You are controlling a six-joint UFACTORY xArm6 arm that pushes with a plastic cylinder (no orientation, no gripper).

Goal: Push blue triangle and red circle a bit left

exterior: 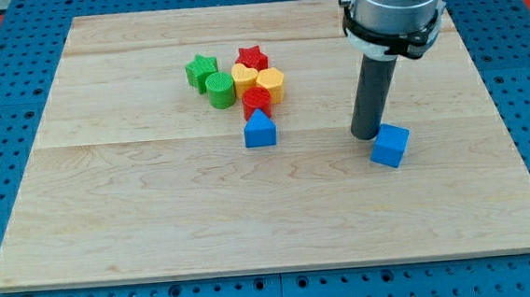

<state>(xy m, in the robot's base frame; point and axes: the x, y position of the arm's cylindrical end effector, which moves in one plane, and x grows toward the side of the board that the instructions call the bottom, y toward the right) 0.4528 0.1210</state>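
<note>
The blue triangle (260, 130) sits near the board's middle, and the red circle (256, 100) touches it just above. My tip (368, 136) is far to their right, at about the triangle's height. It stands right beside the upper left of a blue cube (390, 145); I cannot tell if they touch.
A cluster sits above the red circle: a green star (201, 71), a green cylinder (221, 90), a red star (252, 57), a yellow heart (244, 78) and a yellow hexagon-like block (272, 84). The wooden board (157, 212) lies on a blue perforated table.
</note>
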